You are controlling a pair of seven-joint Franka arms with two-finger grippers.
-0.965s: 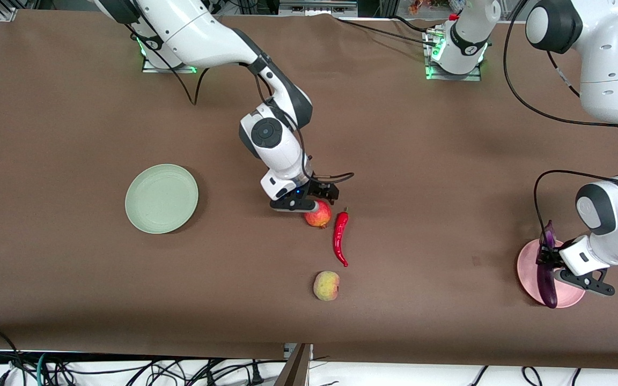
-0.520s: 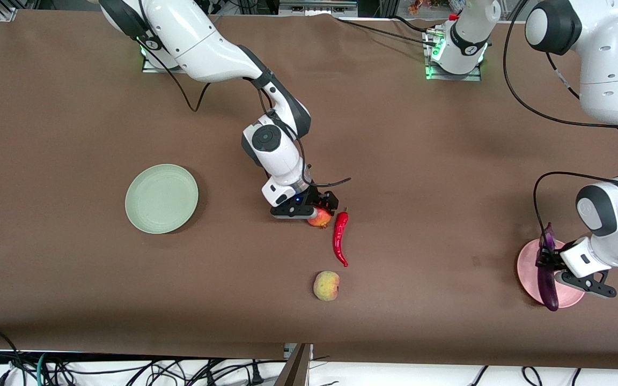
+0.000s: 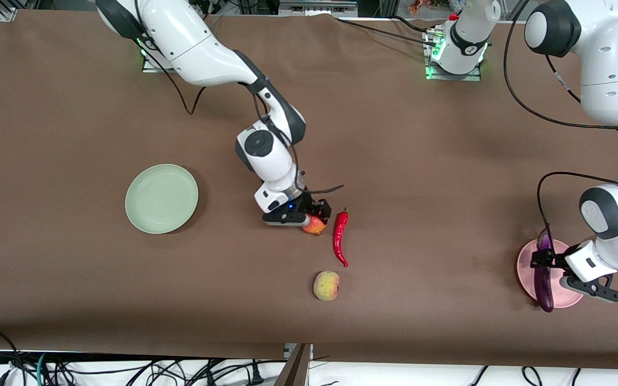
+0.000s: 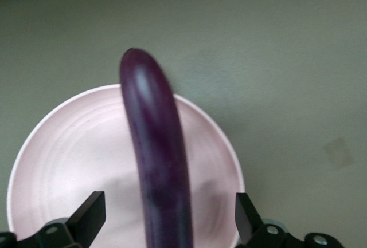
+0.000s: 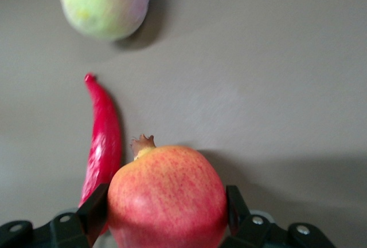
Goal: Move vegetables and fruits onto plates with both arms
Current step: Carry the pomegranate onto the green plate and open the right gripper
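My right gripper (image 3: 313,219) is shut on the red pomegranate (image 3: 315,228), low at the table's middle; in the right wrist view its fingers press both sides of the fruit (image 5: 166,193). The red chili (image 3: 339,237) lies right beside it, and the yellow-green peach (image 3: 326,285) lies nearer the front camera. The purple eggplant (image 3: 545,292) lies on the pink plate (image 3: 526,273) at the left arm's end. My left gripper (image 3: 547,264) hangs over it, open, with its fingers clear of both sides of the eggplant (image 4: 152,122). The green plate (image 3: 161,198) sits bare toward the right arm's end.
The brown table cover (image 3: 438,177) spreads between the fruit and the pink plate. The table's front edge with cables under it (image 3: 180,370) runs below the peach. The two arm bases stand along the top of the front view.
My right gripper came down around the pomegranate and shut on it. My left gripper opened and let the eggplant go; it now lies flatter on the pink plate.
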